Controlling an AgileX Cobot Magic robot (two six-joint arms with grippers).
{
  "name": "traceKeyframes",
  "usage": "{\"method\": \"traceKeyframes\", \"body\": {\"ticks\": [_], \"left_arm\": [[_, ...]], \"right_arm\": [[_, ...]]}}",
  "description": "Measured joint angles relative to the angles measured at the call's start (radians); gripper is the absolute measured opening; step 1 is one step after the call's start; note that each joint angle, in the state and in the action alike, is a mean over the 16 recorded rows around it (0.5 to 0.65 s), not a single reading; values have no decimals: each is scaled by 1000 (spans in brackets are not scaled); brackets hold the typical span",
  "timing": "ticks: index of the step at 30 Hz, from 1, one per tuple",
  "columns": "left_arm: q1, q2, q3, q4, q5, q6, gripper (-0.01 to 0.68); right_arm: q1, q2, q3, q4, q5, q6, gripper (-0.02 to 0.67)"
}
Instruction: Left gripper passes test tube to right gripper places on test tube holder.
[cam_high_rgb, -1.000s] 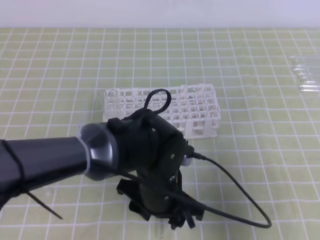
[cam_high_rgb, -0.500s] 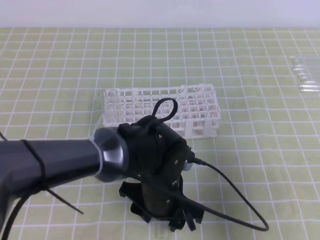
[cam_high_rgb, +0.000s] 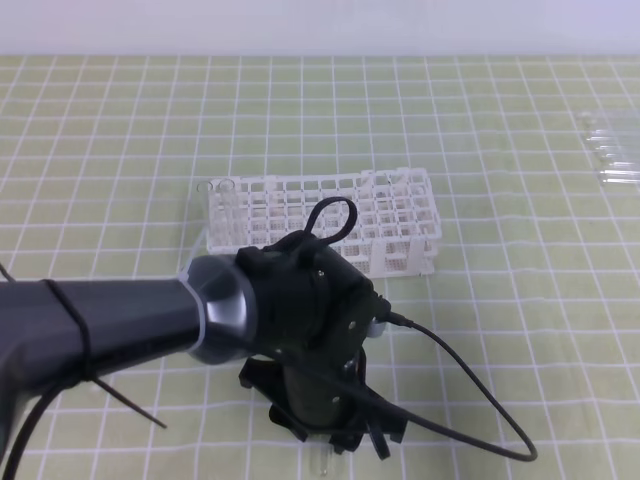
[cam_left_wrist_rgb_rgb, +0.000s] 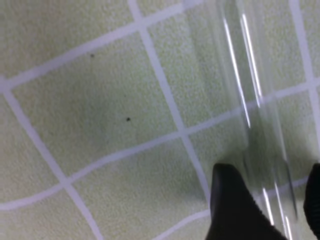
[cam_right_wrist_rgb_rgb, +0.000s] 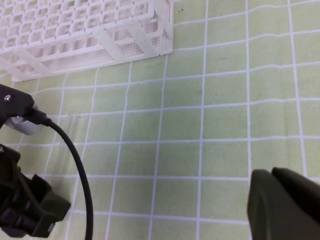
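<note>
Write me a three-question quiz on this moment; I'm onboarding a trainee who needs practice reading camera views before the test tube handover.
1. True or false: the test tube already stands in the test tube holder.
2. In the left wrist view, where does the tube lie relative to the left gripper?
A. between its two dark fingers
B. far off to one side
C. above the rack
3. Fill in: the tube lies on the green ____ mat.

Key
1. False; it lies flat on the mat, near the camera side of the holder.
2. A; a finger shows on each side of the tube, though whether they touch it cannot be told.
3. Gridded (white lines).
</note>
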Motion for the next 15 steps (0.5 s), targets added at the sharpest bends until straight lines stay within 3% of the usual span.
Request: {"method": "traceKeyframes", "body": {"ticks": [15], "left_arm": [[0, 26, -5, 15, 7, 21, 276]], "right_arm": [[0, 0, 0, 21, 0, -17, -18]]}}
